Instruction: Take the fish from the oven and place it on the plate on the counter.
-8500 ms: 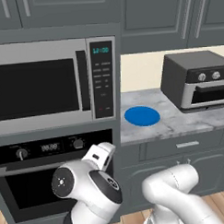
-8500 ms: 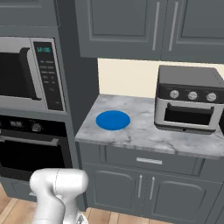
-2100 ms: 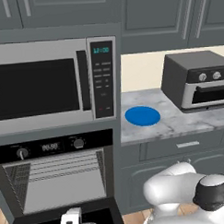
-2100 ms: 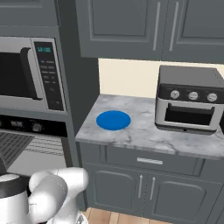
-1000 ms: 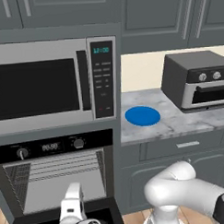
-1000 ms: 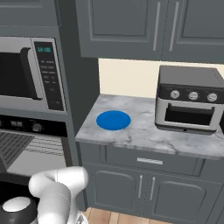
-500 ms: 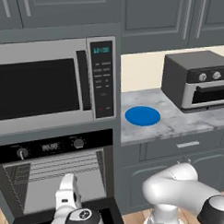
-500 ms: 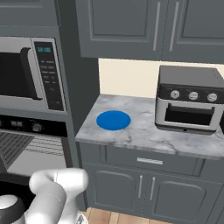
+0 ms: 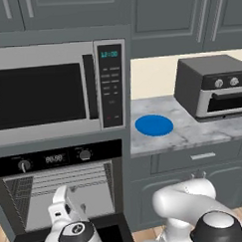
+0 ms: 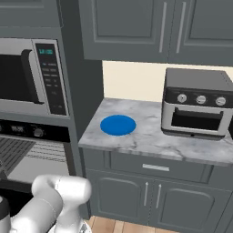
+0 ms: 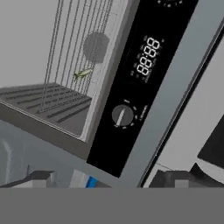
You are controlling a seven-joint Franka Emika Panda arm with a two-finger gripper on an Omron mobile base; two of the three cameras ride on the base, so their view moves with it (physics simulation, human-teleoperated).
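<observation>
Overall light: even, soft and moderately bright, with no visible lamp or window.
Shadows: faint; the oven (image 9: 61,195) cavity is pale grey inside, darker toward its walls.
Counter: the counter (image 10: 150,132) under the upper cabinets is evenly lit, and the plate (image 10: 118,125) reads as flat, saturated blue with no shine.
Glare: none on the dark microwave (image 9: 56,86) glass.
Sharpness: both base views look slightly soft and pixelated.
Hand view: tilted and coarse; the oven rack wires blur into thin streaks, and the fish (image 11: 83,74) is a tiny smudged sliver.
</observation>
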